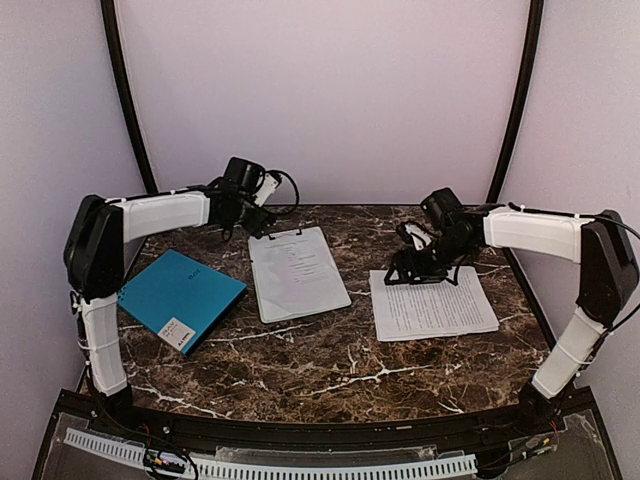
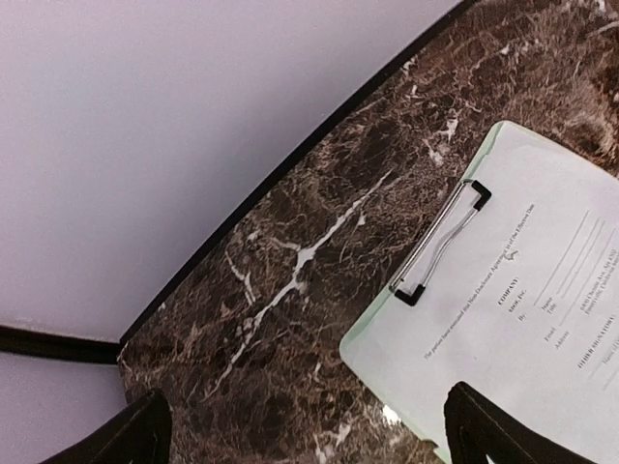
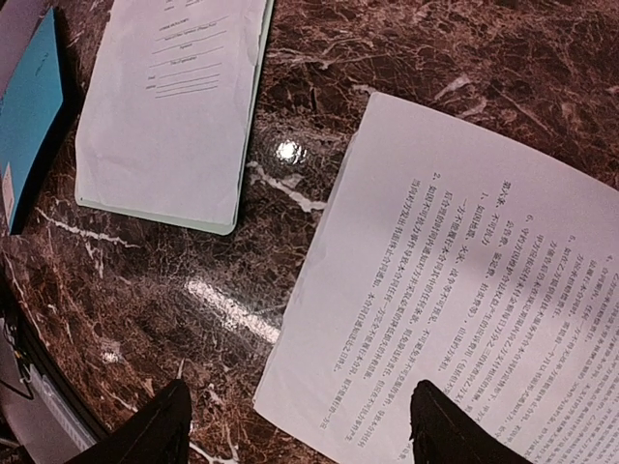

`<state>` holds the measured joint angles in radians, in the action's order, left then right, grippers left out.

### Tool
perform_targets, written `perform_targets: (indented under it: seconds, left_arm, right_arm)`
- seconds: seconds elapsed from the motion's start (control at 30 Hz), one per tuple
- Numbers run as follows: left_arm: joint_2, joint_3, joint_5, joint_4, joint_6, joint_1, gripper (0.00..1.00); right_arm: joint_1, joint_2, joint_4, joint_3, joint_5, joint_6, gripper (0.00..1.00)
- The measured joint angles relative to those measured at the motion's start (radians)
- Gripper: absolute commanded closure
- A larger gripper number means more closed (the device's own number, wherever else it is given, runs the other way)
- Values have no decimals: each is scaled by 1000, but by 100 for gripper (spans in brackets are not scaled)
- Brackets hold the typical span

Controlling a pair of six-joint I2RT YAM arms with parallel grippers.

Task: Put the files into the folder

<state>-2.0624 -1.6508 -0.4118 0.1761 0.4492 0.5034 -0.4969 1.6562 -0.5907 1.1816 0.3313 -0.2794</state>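
- Paperwork first: 2 printed sheets lie flat on the marble surface (image 1: 330, 370), and neither one is inside the folder (image 1: 180, 298).
- My left end effector (image 2: 311, 430) hangs over the far left part of the surface with its fingers spread wide. Nothing sits between them and it has hold of nothing.
- Just to its right and back toward the arm bases lies the pale green clipboard (image 2: 360, 340). It carries the sheet with the shorter text blocks (image 2: 542, 319), and a wire clip (image 2: 440, 242) lies across that sheet's top edge.
- The folder lies back from the left end effector toward the arm bases and off to its left, well apart from it. It is closed, teal cover up, with a white label (image 1: 177, 332) at its near corner.
- 1 corner of the folder comes close to the clipboard's left edge; I cannot tell whether they touch.
- My right end effector (image 3: 302, 416) has its fingers clearly parted and grips nothing that I can see.
- Directly below it lies the densely printed sheet (image 3: 464, 290). 1 finger is over the paper, the other is over bare marble, and a corner of the sheet lies under the gap between them.
- Those fingertips do not touch the paper.
- The clipboard is off to the right end effector's left, across a strip of bare marble, and the folder lies beyond it.
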Motion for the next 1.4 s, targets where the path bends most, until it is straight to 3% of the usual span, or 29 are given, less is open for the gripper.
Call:
perform_targets:
  seconds: [0.2, 0.4, 0.57, 0.87, 1.07, 1.3, 1.4]
  left_arm:
    - [430, 350, 41, 11, -300, 9, 1]
    - [598, 597, 50, 118, -501, 69, 4]
    - [604, 681, -3, 244, -584, 164, 9]
    - [533, 673, -144, 401, -611, 213, 15]
    - [429, 668, -163, 433, -606, 226, 15]
    - [398, 668, -219, 451, -599, 228, 29]
    - [382, 659, -241, 456, -595, 228, 30]
  right_arm:
    - [-25, 0, 61, 0, -11, 17, 21]
    - [-53, 4, 123, 0, 3, 20, 22]
    - [-74, 14, 178, -8, 20, 12, 23]
    - [-105, 23, 211, -66, 47, -16, 25]
    - [-106, 32, 225, -74, 64, -29, 26]
    - [-108, 59, 235, -73, 90, -40, 27]
    - [-112, 71, 240, -73, 98, -43, 27]
